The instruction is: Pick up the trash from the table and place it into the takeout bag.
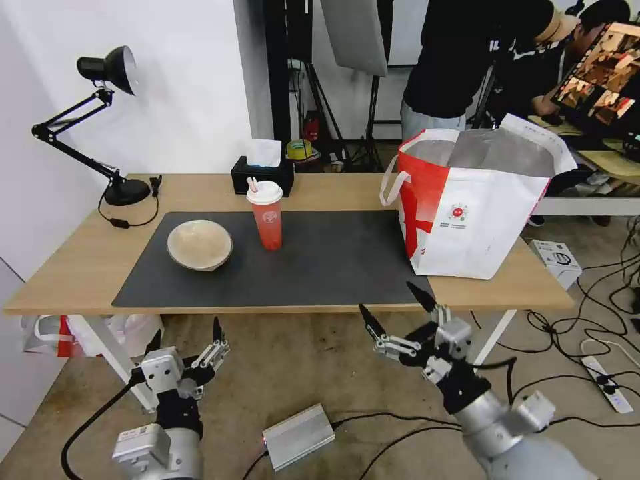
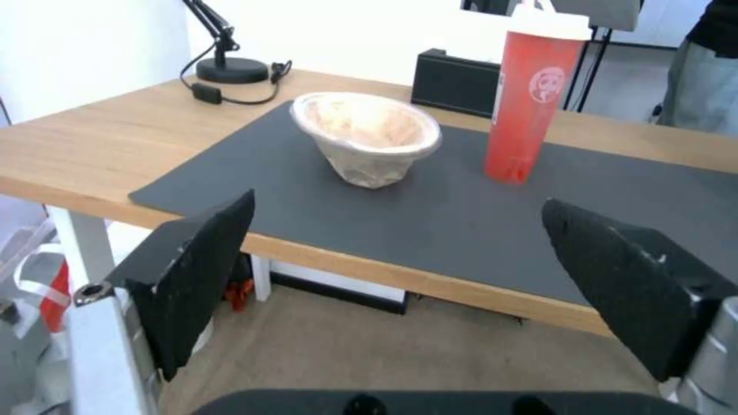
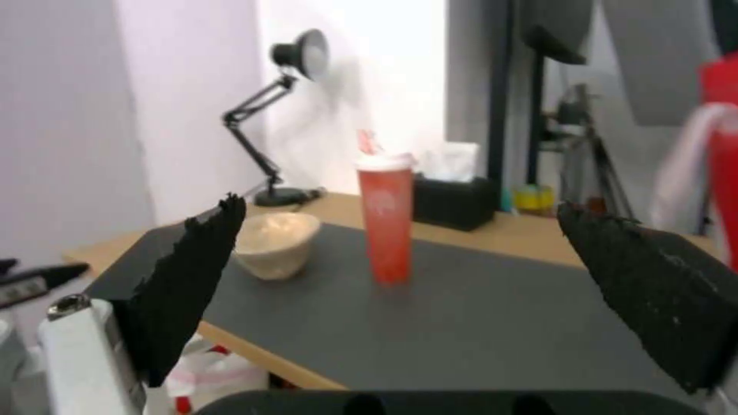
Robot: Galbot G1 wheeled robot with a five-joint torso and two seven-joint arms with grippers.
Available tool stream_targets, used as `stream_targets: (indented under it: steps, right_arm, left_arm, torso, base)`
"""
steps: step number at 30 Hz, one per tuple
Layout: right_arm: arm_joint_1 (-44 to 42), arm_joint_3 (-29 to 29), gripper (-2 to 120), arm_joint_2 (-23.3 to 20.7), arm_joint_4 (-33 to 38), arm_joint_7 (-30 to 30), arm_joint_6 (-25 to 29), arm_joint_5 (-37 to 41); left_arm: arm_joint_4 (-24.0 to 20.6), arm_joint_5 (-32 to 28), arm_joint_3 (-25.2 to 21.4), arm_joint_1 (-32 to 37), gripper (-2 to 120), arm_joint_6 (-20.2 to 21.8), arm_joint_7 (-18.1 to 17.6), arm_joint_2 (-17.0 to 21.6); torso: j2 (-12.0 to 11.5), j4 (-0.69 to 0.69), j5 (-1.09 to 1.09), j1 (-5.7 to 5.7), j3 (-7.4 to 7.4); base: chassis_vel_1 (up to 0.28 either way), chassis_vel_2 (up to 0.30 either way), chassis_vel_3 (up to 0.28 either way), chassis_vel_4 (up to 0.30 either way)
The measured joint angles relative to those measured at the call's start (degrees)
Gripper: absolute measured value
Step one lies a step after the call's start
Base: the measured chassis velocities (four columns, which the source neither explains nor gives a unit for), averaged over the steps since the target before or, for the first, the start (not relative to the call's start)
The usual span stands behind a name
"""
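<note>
From the head camera, the takeout bag (image 1: 477,223) stands upright at the right end of the worktop (image 1: 80,267), its mouth wide open and its silvery lining showing; what lies inside cannot be made out; the tan bowl (image 1: 199,245) sits on the dark mat (image 1: 333,267) towards the left and looks empty, and the red cup (image 1: 267,215) (white lid, straw poking up) stands upright just to its right; a black tissue box (image 1: 262,175) sits behind the cup and a desk lamp (image 1: 100,120) at the far left corner. The left claw (image 1: 187,343) is held in front of the worktop, a little above its height, spread open and holding nothing; the right claw (image 1: 397,310) is likewise open and empty, higher up at the front edge near the bag.

From the left wrist camera, the open fingers (image 2: 196,271) frame the bowl (image 2: 368,135), crumpled at its base, and the cup (image 2: 530,101), both well apart from the claw, beyond the worktop edge.

From the right wrist camera, the spread fingers (image 3: 192,276) frame the cup (image 3: 387,222) and bowl (image 3: 277,242) on the mat; a strip of the bag (image 3: 723,144) shows at one edge.
</note>
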Motion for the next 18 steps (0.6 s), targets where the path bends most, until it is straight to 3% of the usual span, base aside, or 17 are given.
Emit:
stream_targets:
  steps: [6,7,11,18]
  right_arm:
    - [11.09,-4.85,100,-3.82,-0.63,-3.49,-2.85,6.99]
    - [11.09,-4.85,100,-3.82,-0.63,-3.49,-2.85,6.99]
    - [24.32,-12.33,100,-4.41,-2.41,-4.54,-5.53,14.30]
    - [36.96,-20.85,100,-3.59,-5.43,-4.29,-7.55,17.84]
  left_arm:
    - [0.09,0.06,-0.10,0.03,100,-0.02,0.52,-0.19]
    - [0.09,0.06,-0.10,0.03,100,-0.02,0.52,-0.19]
    - [0.28,0.31,-0.14,0.01,100,-0.03,0.65,-0.50]
    - [0.31,0.75,-0.67,0.21,100,-0.59,1.21,-0.67]
  torso:
    - [0.00,-0.01,0.00,0.00,0.00]
    - [0.00,-0.01,0.00,0.00,0.00]
    - [0.00,0.01,0.00,0.00,0.00]
    - [0.00,0.00,0.00,0.00,0.00]
  base:
    - [0.000,0.000,0.000,0.000]
    - [0.000,0.000,0.000,0.000]
    - [0.000,0.000,0.000,0.000]
    - [0.000,0.000,0.000,0.000]
